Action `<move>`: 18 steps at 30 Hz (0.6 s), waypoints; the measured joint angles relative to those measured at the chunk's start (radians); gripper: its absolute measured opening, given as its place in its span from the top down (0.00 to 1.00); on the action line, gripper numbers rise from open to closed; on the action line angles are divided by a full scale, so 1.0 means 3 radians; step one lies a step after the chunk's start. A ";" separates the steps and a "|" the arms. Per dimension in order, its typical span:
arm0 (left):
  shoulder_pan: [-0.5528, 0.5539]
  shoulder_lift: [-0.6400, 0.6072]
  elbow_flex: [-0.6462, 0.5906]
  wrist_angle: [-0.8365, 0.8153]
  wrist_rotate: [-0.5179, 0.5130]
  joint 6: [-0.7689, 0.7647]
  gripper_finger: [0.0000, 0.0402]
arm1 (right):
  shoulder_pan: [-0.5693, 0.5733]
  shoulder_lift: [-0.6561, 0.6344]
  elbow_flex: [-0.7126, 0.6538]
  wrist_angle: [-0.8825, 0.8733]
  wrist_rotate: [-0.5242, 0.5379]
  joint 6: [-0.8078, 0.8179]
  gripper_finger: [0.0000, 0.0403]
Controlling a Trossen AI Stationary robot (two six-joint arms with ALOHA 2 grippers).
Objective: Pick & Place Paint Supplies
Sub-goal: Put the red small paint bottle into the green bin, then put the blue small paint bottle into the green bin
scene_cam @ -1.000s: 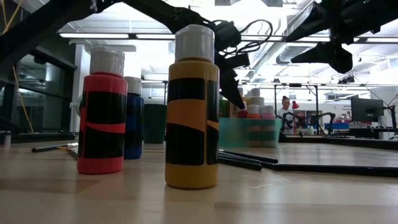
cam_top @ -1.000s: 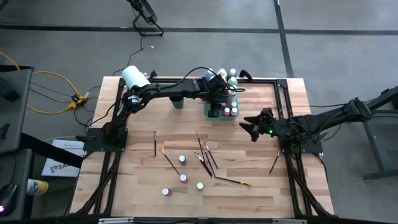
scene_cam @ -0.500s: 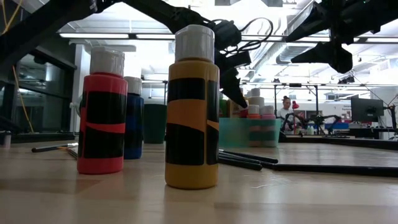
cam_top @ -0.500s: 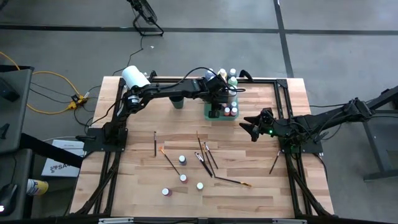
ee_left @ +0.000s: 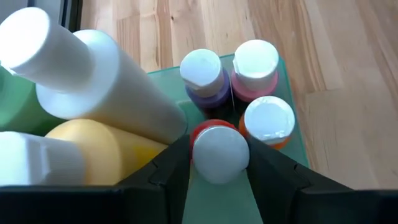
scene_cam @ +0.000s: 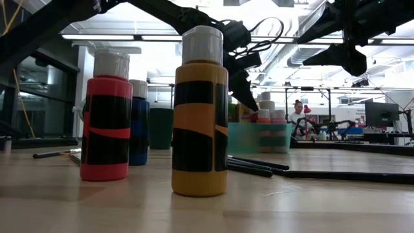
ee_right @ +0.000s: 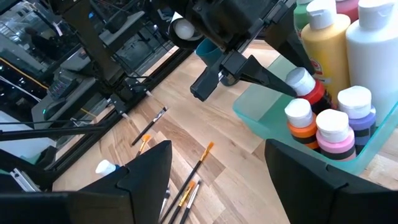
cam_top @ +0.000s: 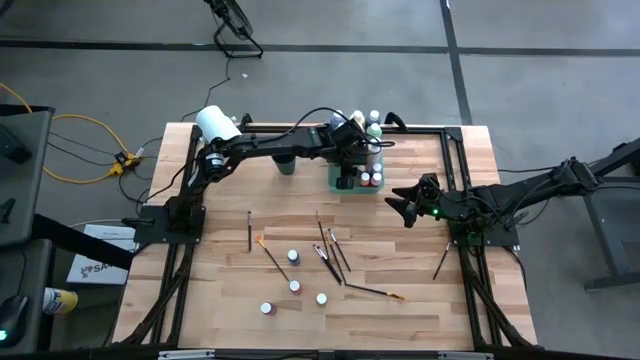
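red bottle is seen upright inside the tray, between the fingers of the left tool; whether clamped or just released cannot be told. right tool, fingers apart and empty, hangs beside the tray, farther from the bottle.

Place: a big robot lab or workshop.
Floor: bare grey concrete, with yellow cables lying on it.
Ceiling: long lights and pipes.
Behind the table: desks, a screen, and maybe a person sitting far back.
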 joint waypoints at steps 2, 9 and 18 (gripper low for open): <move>0.0000 0.0000 0.0000 0.0001 0.0002 0.0005 0.61 | 0.0000 0.0000 0.0000 0.0000 -0.0001 0.0000 0.38; -0.0003 0.0000 0.0000 0.0024 0.0005 0.0006 0.60 | 0.0000 0.0000 0.0000 -0.0001 -0.0004 0.0000 0.38; 0.0003 -0.0101 -0.0004 -0.0184 0.0011 0.0008 0.59 | 0.0000 0.0000 0.0000 -0.0001 -0.0032 0.0000 0.38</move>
